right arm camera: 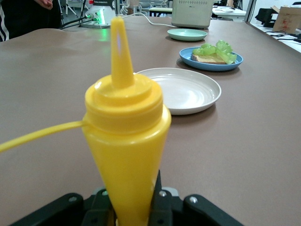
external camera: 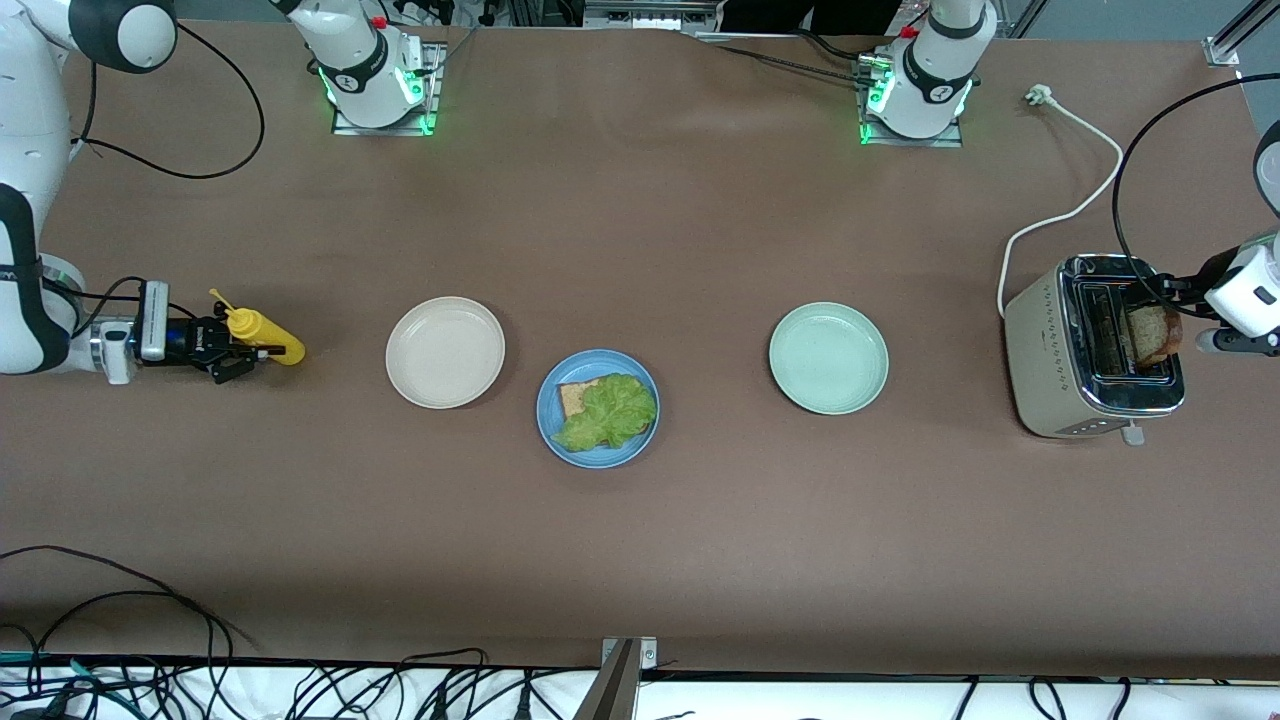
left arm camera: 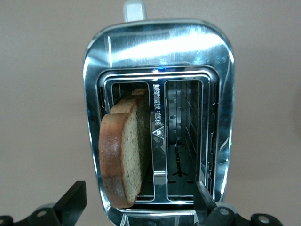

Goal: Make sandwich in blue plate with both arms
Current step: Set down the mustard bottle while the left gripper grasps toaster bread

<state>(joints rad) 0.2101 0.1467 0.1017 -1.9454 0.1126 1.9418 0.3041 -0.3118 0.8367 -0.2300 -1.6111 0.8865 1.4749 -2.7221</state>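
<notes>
Blue plate (external camera: 597,452) – lettuce (external camera: 608,410) | right tool (external camera: 232,352) – grips mustard bottle (external camera: 262,335) | left tool (left arm camera: 141,213) – wide open

Green lettuce (external camera: 608,408), blue plate (external camera: 552,402), yellow bottle (external camera: 264,334)

The glossy white left arm (external camera: 1250,285) reaches in from its end of the table, its black two-finger left gripper (left arm camera: 141,212) spread wide, fingers pointing down. The glossy white right arm (external camera: 20,290) lies low and level at the other end, its black right gripper (external camera: 225,350) closed around a yellow squeeze bottle (external camera: 265,335).
</notes>
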